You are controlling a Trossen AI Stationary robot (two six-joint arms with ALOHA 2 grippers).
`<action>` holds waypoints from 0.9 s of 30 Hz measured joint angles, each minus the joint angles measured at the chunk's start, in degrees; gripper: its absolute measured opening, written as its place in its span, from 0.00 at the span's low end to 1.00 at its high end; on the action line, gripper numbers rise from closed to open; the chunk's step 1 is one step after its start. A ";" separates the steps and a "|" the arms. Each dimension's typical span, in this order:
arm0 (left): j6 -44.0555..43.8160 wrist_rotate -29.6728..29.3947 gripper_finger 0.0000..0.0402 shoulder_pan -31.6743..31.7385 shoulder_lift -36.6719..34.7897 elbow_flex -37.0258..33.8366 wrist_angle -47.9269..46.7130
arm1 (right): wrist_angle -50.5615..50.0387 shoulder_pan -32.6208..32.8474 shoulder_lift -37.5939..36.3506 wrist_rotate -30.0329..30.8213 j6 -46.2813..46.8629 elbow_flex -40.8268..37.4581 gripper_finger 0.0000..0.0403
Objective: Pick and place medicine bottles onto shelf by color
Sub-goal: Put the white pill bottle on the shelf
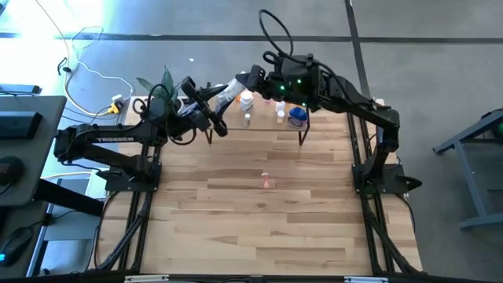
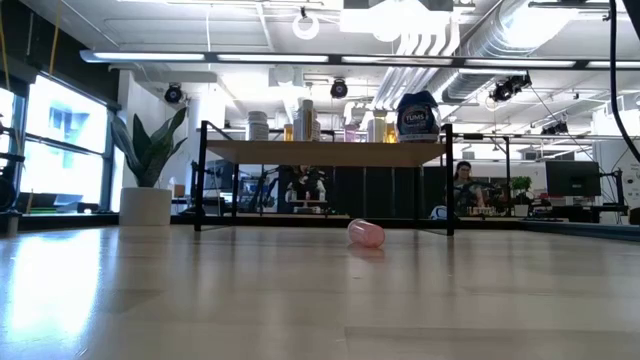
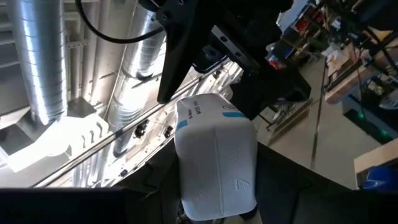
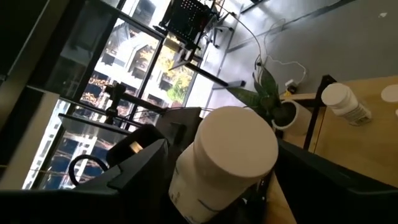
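Note:
A white medicine bottle with a blue label [image 1: 228, 93] hangs in the air between my two grippers, over the shelf's left end. My left gripper [image 1: 211, 106] is shut on its base end. My right gripper [image 1: 250, 79] is still part open around its cap end. The light-wood shelf [image 1: 263, 130] on black legs carries a white-capped white bottle [image 1: 247, 101], two small vials [image 1: 247, 119] [image 1: 280, 115] and a squat blue bottle [image 1: 297, 118]. A pink bottle [image 1: 267, 181] lies on its side on the table in front of the shelf [image 2: 325, 152], also seen as the pink bottle [image 2: 366, 233] in the low view. My left gripper holds the white bottle by its base end [image 3: 217, 186], pinched between the two fingers, which lie along the bottle and come from the table's left. The bottle is lifted clear and lies roughly level. My right gripper has the same bottle's white-capped end [image 4: 233, 149] between its two fingers [image 4: 311, 171]. It comes from the table's right, along the bottle. The bottle itself hides the pads.
A potted plant [image 1: 161, 86] stands beside the shelf's left end, close under my left arm. A loose white bottle [image 4: 345, 102] stands on the shelf board near the plant. Bare wooden tabletop [image 1: 259, 228] stretches from the shelf toward the near edge.

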 joint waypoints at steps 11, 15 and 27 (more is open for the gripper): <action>0.74 -3.23 0.36 -1.36 -0.05 0.02 0.43 | 0.26 0.43 0.00 1.59 -0.83 -0.04 0.48; 0.74 -3.24 0.37 -1.36 -0.07 0.02 0.31 | 0.26 0.44 -0.02 1.64 -1.11 -0.04 0.42; 0.59 -3.36 0.44 -1.34 -0.07 0.02 0.00 | 0.11 0.44 -0.04 1.21 -2.29 -0.04 0.40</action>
